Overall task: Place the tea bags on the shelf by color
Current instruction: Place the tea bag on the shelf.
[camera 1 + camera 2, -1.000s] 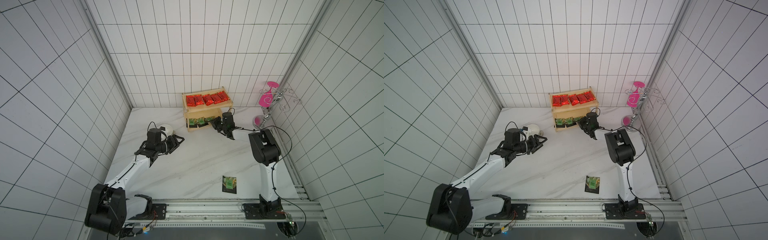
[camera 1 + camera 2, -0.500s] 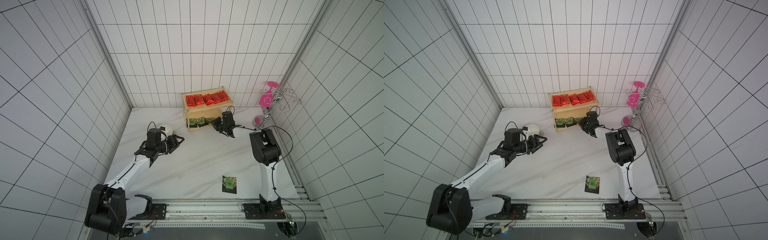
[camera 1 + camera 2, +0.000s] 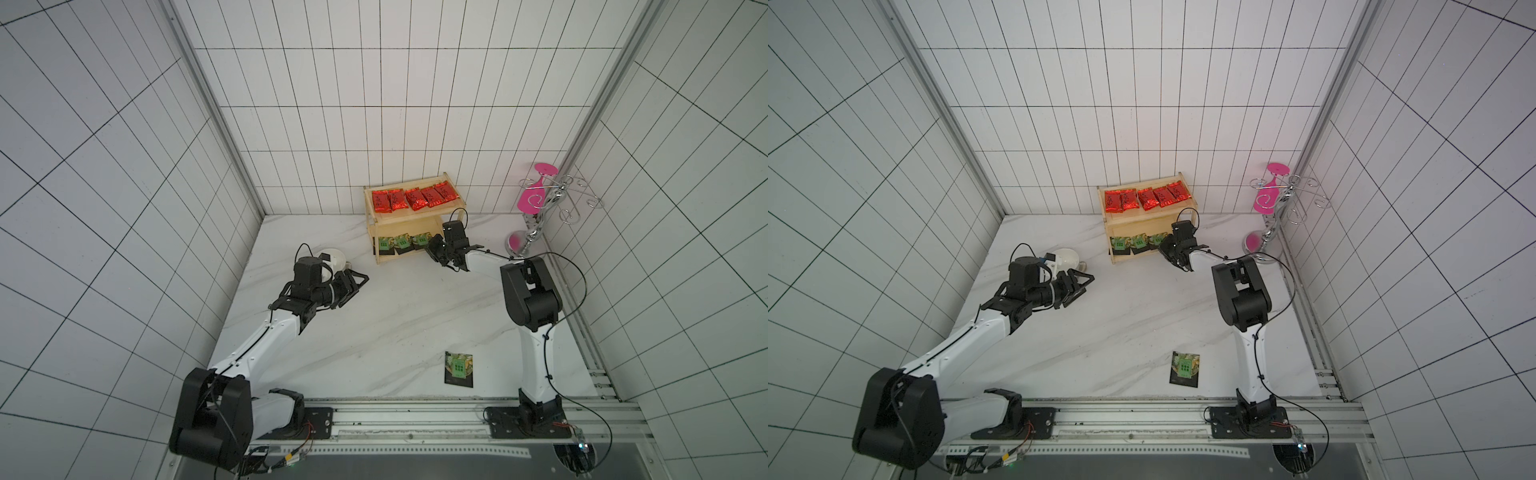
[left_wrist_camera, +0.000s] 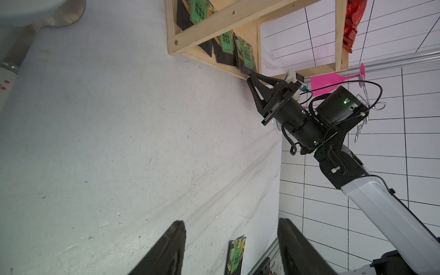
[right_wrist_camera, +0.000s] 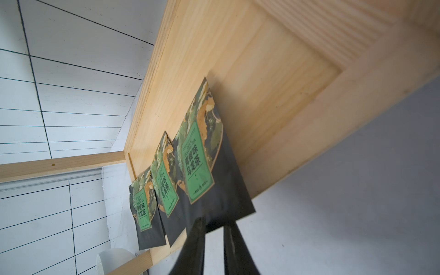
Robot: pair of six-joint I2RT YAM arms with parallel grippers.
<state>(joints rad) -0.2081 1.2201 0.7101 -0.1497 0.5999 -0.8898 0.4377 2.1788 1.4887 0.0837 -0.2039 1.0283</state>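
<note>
Dark sachet with the green label (image 5: 200, 164) lies flat on the shelf's (image 5: 273, 71) lower tray, last in a line of three, its black near edge poking out over the front rim. The right fingers (image 5: 196, 240) are right at that edge, drawn in narrow, with the tips meeting the foil. Whether they actually pinch it, I can't tell. Its two green neighbours (image 3: 402, 241) sit just beside it toward 9 o'clock, overlapping. On the top tray, five red packets (image 3: 411, 199) lie in a row. The shelf stands at 12 o'clock on the counter (image 3: 395, 316). One more green sachet (image 3: 459, 369) lies alone down at 5 o'clock, well apart from everything. The left fingers (image 4: 171, 245) hover out at 9 o'clock, spread wide, nothing between them.
</note>
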